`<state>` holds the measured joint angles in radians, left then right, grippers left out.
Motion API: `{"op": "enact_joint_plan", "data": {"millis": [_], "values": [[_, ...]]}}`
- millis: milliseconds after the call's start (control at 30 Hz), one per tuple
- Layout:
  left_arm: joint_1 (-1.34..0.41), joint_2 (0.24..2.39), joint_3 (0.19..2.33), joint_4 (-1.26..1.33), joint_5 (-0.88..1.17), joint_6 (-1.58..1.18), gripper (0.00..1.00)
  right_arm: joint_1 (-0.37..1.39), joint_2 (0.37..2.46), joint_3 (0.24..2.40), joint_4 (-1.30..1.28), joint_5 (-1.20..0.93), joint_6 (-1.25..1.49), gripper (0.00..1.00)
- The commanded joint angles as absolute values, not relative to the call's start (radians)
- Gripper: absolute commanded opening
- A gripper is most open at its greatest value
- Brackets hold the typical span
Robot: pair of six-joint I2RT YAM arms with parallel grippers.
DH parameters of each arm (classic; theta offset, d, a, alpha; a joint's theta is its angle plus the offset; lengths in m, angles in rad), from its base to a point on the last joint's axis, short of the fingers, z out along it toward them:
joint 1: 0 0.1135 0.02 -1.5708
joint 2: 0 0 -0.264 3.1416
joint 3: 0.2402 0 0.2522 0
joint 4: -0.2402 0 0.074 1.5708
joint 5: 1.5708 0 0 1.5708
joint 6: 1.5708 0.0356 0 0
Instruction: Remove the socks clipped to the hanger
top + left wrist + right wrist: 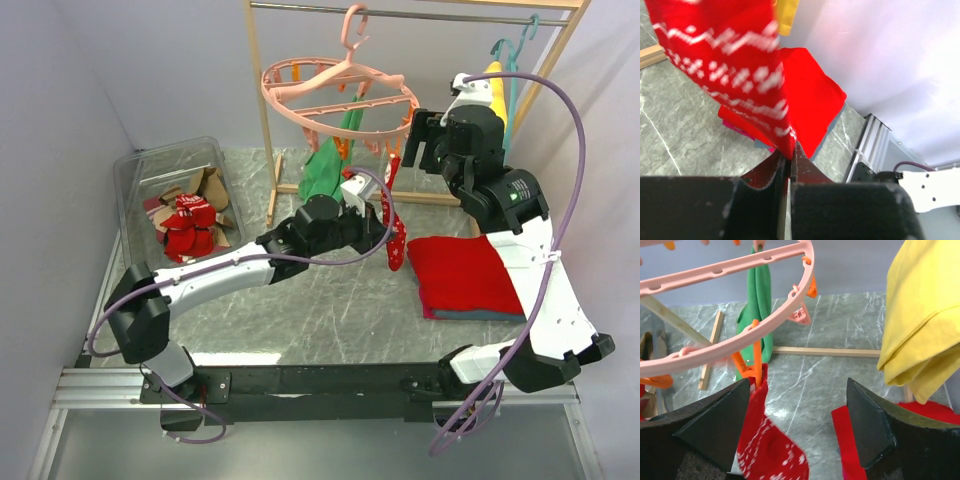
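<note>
The salmon-pink hanger ring (340,95) hangs from the rail by its hook. One red sock with white pattern (396,238) hangs from an orange peg (752,365) on the ring (740,270). My left gripper (385,220) is shut on the lower end of this sock (740,65), pinching it at the fingertips (788,155). My right gripper (414,140) is open just right of the ring's edge. In its wrist view the sock (765,445) and its peg sit by the left finger (715,425), and nothing is between the jaws (797,420).
A clear bin (135,175) at the left holds several red and tan socks (188,225). A long green cloth (325,170) hangs behind the ring. A folded red cloth (465,275) lies at the right. Yellow cloth (925,315) hangs on a teal hanger (515,70). A wooden rack post (265,130) stands behind.
</note>
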<state>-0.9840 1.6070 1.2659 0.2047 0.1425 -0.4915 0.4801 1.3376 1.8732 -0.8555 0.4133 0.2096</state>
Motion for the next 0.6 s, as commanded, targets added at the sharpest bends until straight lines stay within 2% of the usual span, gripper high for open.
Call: {"op": "enact_joint_plan", "data": {"millis": [0,200,567], "values": [[-0.983,1.539,1.244,0.239,0.169,-0.517,0.08,0.463,1.322,1.843,-0.793,0.319,0.158,0.84],[-0.983,1.49,1.209,0.215,0.161,-0.528,0.09,0.465,1.331,1.781,-0.738,0.252,0.135,0.82],[-0.983,1.454,1.187,0.206,0.164,-0.548,0.09,0.491,1.397,1.784,-0.7,0.264,0.13,0.76]]}}
